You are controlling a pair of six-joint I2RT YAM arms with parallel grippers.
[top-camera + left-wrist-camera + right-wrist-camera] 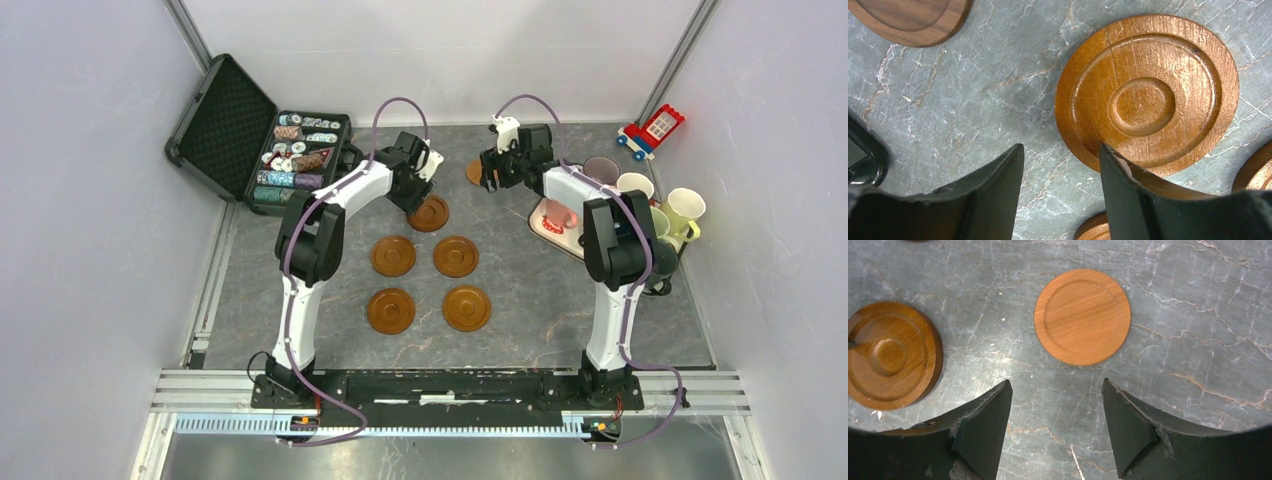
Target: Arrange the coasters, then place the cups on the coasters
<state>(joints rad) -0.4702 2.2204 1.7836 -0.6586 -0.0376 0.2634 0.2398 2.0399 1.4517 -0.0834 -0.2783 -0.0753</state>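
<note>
Arms [350, 190] outstretched, jaws apart near far coasters [430, 213]

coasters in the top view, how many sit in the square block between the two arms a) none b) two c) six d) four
d, four coasters form a two-by-two block, and a fifth coaster lies apart behind it.

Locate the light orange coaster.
In the right wrist view the light orange coaster lies flat just ahead of the right end effector, a darker ringed coaster to its left.
</note>
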